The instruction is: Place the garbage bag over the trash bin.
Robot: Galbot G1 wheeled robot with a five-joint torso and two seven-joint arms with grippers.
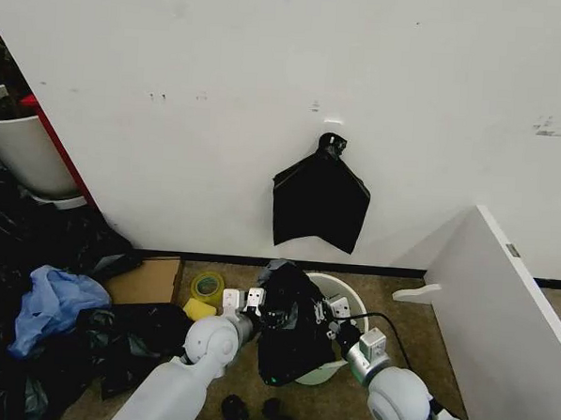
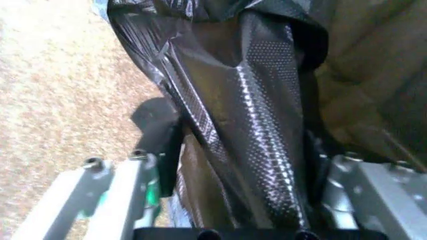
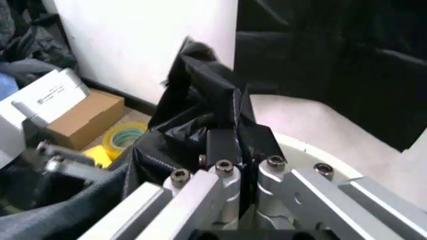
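The garbage bag (image 1: 288,328) is a crinkled glossy black heap draped over the near left side of the trash bin (image 1: 350,289), a round cream-white bucket on the carpet by the wall. My left gripper (image 1: 243,300) is at the bag's left edge. In the left wrist view a ridge of the bag (image 2: 260,115) runs between its wide-apart fingers (image 2: 143,175), so the left gripper (image 2: 240,165) is open. My right gripper (image 1: 336,310) is over the bin. Up close, the right gripper (image 3: 230,160) is shut on a raised fold of the bag (image 3: 207,85) above the bin's rim (image 3: 303,147).
A flat black fan-shaped bundle (image 1: 318,204) hangs on the wall above the bin. A cardboard box (image 1: 145,280), a yellow tape roll (image 1: 207,286), a blue bag (image 1: 50,301) and dark bags crowd the left. A white panel (image 1: 501,316) stands at the right.
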